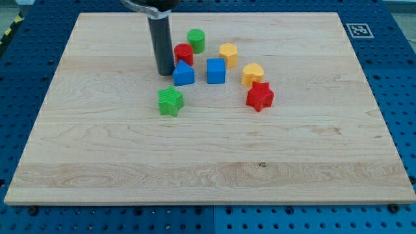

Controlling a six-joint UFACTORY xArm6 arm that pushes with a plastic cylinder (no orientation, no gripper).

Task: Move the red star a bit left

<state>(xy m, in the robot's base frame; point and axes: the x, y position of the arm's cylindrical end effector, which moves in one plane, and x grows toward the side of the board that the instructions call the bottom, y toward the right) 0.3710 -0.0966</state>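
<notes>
While far right of my tip (164,72): red star (260,97).

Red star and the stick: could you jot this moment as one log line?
tip: left of red cylinder, touching-or-not unclear | red star: far right of tip, below yellow heart | push: not started

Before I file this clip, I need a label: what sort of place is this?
Likely a robotics lab bench: a wooden board on a blue perforated table, a printed marker tag at the board's corner, and small blocks like the red star. My tip is left of them.
</notes>
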